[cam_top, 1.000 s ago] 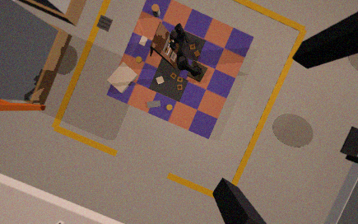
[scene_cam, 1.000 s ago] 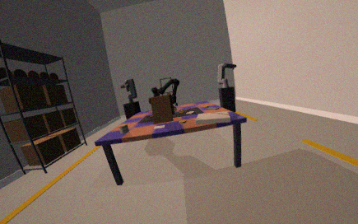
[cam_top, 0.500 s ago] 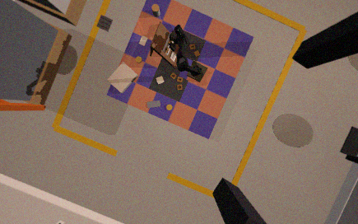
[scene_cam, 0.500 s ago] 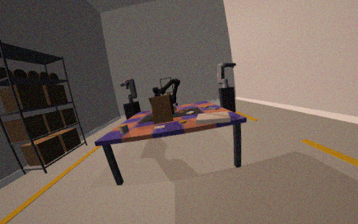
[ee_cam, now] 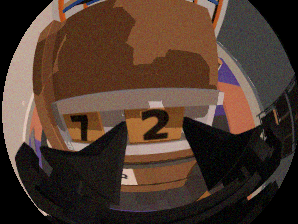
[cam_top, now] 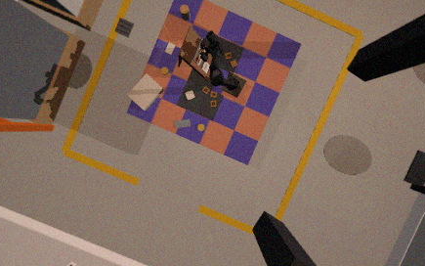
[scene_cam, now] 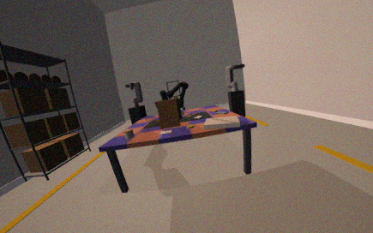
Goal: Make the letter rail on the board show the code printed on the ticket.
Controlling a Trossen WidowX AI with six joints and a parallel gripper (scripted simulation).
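The brown board [cam_top: 190, 43] [scene_cam: 168, 114] [ee_cam: 92, 65] stands upright on the counter. Its rail [ee_cam: 95, 101] runs across the wrist view as a pale upper bar and a lower lip. A tile that looks like 1 or 7 [ee_cam: 84, 127] sits in the rail at the left. My gripper [ee_cam: 154, 123] is shut on the 2 tile [ee_cam: 157, 131], which reads upright within the rail. A grey gap shows between the two tiles. A white paper with a partly hidden character [ee_cam: 128, 177], possibly the ticket, shows below the rail; its full code cannot be read.
Several loose square tiles lie on the dark mats, including one tile [cam_top: 228, 56] near the arm and another tile [cam_top: 213, 104] farther off. A pale box [cam_top: 146, 91] [scene_cam: 221, 122], a cup [cam_top: 185, 11] [scene_cam: 129, 134], a grey block [cam_top: 182, 123] and a yellow disc [cam_top: 200, 127] stand around the counter.
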